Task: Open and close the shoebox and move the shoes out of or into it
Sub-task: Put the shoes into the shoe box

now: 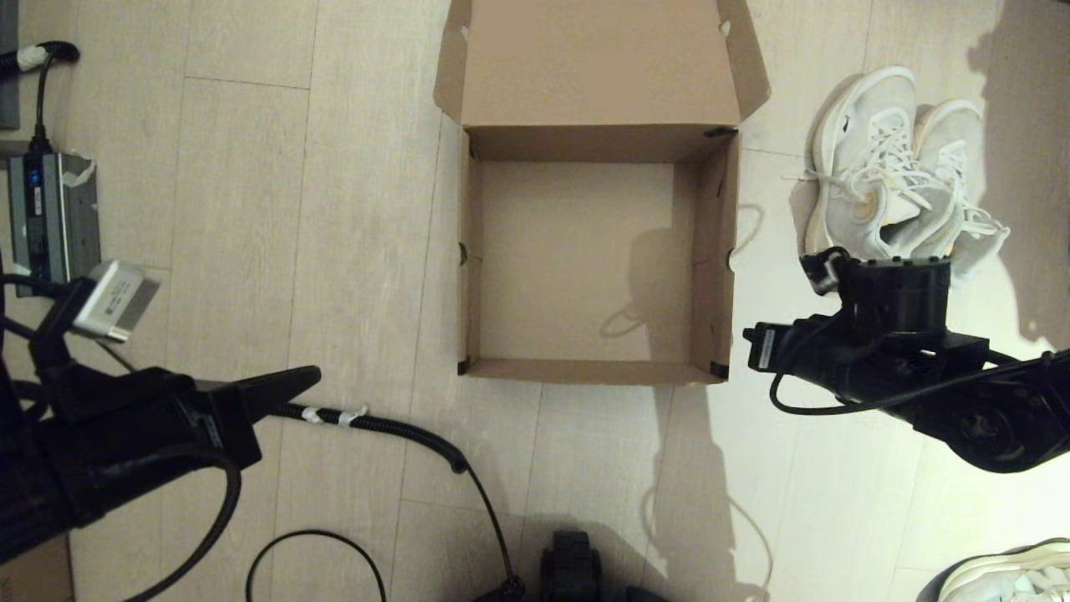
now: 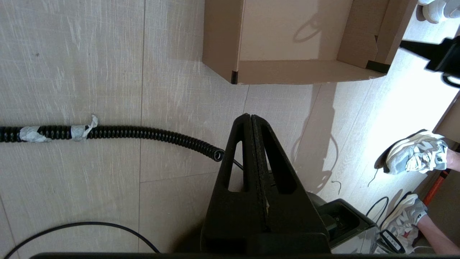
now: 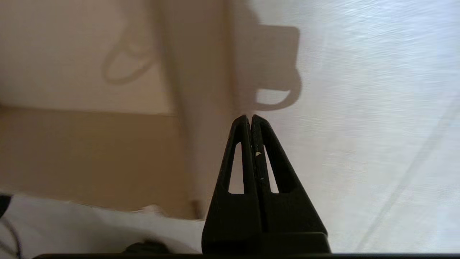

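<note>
The shoebox (image 1: pixel 585 259) lies open and empty on the floor, the shoes (image 1: pixel 899 167) paired just to its right. The right gripper (image 3: pixel 250 117), fingers pressed together on nothing, hangs beside them; packing likely comes next, requiring it to open. The left gripper (image 2: pixel 251 116), also closed, idles.

The open shoebox (image 1: pixel 585 259) stands with bare room inside between its four walls, its lid folded back on the far side. Bare floor (image 1: pixel 334 209) spreads to its left; a coiled cable (image 1: pixel 376 422) crosses the near-left floor. The shoes (image 1: pixel 899 176) crowd the far right.
</note>
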### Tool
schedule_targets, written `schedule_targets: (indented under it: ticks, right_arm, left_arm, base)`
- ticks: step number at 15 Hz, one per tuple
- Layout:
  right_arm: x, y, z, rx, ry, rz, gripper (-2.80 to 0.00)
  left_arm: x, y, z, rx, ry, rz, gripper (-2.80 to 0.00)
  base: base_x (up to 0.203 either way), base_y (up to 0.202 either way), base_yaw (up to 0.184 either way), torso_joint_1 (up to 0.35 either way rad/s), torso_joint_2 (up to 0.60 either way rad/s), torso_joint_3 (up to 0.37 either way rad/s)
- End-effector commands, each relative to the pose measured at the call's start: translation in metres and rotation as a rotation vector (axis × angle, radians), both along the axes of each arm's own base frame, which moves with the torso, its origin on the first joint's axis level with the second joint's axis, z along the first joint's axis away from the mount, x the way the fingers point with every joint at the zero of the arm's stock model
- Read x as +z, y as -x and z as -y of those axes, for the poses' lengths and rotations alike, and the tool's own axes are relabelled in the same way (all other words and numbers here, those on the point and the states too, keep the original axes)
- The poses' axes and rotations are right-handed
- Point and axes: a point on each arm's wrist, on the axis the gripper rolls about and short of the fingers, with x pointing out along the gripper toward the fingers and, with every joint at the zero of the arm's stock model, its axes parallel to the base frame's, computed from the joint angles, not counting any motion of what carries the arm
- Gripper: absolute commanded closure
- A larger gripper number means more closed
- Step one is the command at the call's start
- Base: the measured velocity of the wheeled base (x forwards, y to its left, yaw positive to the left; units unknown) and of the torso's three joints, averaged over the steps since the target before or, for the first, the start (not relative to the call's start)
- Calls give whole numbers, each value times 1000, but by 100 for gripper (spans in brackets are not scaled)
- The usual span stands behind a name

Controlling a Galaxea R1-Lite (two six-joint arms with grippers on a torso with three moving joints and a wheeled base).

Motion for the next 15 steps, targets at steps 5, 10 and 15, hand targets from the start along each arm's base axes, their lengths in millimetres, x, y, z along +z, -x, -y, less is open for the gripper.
schedule_targets:
  ticks: [5, 10, 15]
  right_arm:
    - [61, -6, 60, -166, 5, 94, 0]
    - [132, -8, 95, -238, 81, 199, -280]
    - [141, -11, 148, -339, 136, 216, -280]
  left_arm:
    - [-6, 2, 0, -4, 3, -15, 0]
    - [-9, 3, 0, -4, 13, -33, 0]
    - [-14, 2, 0, 0, 32, -62, 0]
  base:
    - [0, 0, 0, 0, 0, 0]
    - [0, 0, 0, 0, 0, 0]
    - [0, 0, 0, 0, 0, 0]
